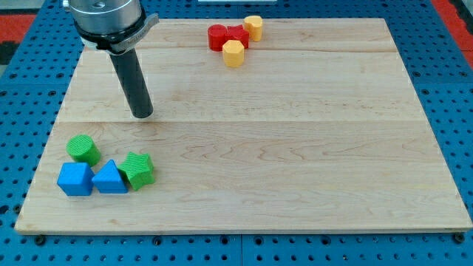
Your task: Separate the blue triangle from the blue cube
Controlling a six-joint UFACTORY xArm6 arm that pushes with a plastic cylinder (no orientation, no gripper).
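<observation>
The blue triangle (110, 178) lies near the board's lower left corner, touching the blue cube (75, 179) on its left. A green star-shaped block (137, 169) touches the triangle's right side. A green cylinder (83, 149) stands just above the cube. My tip (142, 114) rests on the board above this cluster, well apart from it, up and slightly right of the triangle.
At the view's top, a red block (224, 36) sits with a yellow hexagonal block (233, 53) below it and a yellow heart-shaped block at its right. The wooden board (295, 148) lies on a blue pegboard surface.
</observation>
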